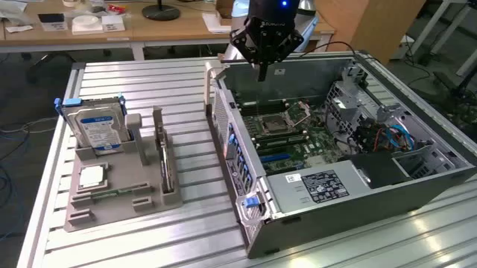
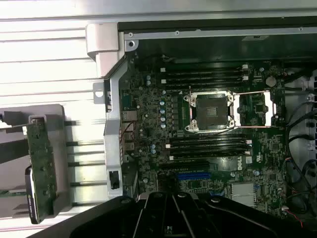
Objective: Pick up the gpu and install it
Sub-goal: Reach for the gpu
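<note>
The gpu (image 1: 163, 159) is a thin card standing on edge in a slot of the grey holder tray (image 1: 111, 209), at the exterior view's left. In the wrist view the gpu (image 2: 42, 166) shows a greenish-brown face with a dark end. My gripper (image 1: 262, 75) hangs shut and holds nothing, above the back wall of the open computer case (image 1: 328, 190), well apart from the gpu. The wrist view looks down past the gripper (image 2: 173, 201) onto the motherboard (image 2: 148, 114) with its blue card slot (image 2: 193, 176).
A hard drive with a blue label (image 1: 98, 128) stands upright at the tray's far end, and a small square silver chip (image 1: 91, 176) lies flat in the tray. The case holds an open processor socket (image 1: 277, 121), a power supply (image 1: 320, 187) and cables (image 1: 395, 137). A desk (image 1: 149, 28) stands behind.
</note>
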Tool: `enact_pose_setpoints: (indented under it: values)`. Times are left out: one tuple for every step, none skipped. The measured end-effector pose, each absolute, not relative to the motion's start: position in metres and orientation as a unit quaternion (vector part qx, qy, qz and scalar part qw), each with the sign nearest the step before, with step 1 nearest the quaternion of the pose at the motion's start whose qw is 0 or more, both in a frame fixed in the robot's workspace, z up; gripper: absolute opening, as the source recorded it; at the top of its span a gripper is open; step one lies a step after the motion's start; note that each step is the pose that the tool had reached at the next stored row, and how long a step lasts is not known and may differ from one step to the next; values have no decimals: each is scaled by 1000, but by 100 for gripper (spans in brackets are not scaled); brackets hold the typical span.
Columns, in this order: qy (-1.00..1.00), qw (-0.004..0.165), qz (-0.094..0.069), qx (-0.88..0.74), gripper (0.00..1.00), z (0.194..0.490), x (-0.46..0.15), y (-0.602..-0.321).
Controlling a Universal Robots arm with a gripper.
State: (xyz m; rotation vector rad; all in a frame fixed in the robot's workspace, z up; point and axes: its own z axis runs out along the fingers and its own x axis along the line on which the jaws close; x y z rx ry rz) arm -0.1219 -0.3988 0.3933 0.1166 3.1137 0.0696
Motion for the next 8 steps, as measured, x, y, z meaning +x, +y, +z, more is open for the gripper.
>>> enact_pose_setpoints:
  values:
    - [999,12,22,37,11,393,-122,-399]
    - [999,12,22,37,11,393,-122,-399]
    - [999,12,22,37,11,393,-122,-399]
    - [999,12,22,37,11,393,-122,-399]
    - [999,12,22,37,11,393,-122,-399]
    - [999,12,22,37,11,393,-123,-399]
    - [999,12,22,37,11,393,-123,-399]
    - [999,12,22,37,11,393,-125,-399]
